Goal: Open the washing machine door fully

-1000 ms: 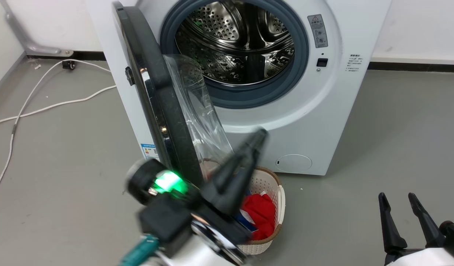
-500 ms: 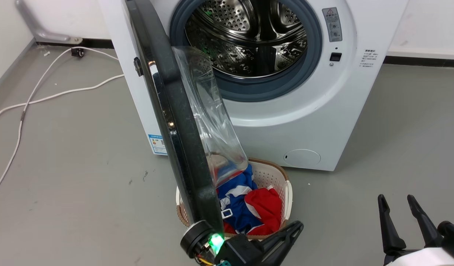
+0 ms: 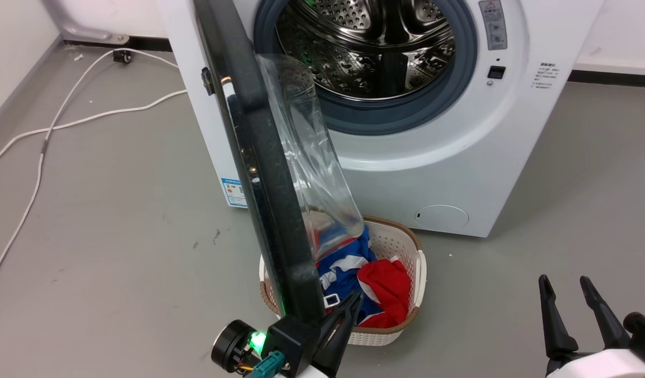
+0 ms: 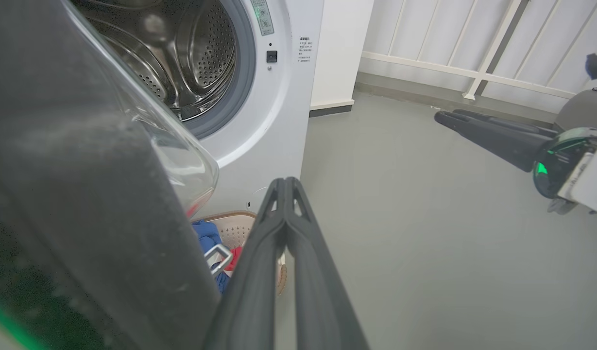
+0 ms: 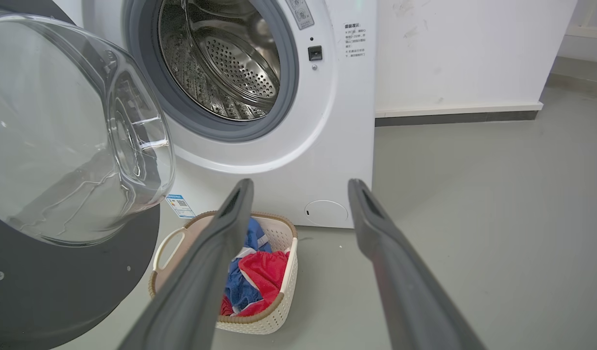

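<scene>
Glossy black and almost edge-on to the head camera, the washing machine door (image 3: 259, 173) stood swung well out from the white washing machine (image 3: 458, 157). It was hinged at the left of the machine's front. Its clear glass bowl (image 3: 312, 157) bulged toward the bare steel drum (image 3: 374, 47) and the grey rubber ring (image 3: 364, 118) around it. The door's lower edge hung over a cream laundry basket (image 3: 406, 320), which stood on the grey floor (image 3: 117, 236) just in front of the machine with red and blue clothes (image 3: 385, 283) heaped inside. The left gripper (image 3: 357, 299) sat low beside the door's bottom rim, on the bowl side, its two dark fingers pressed together with nothing between them; whether they touched the door could not be told. The right gripper (image 3: 563, 281) hung well apart at the lower right, fingers spread and empty, pointing toward the machine. A white cable (image 3: 65, 123) trailed across the floor on the left.
</scene>
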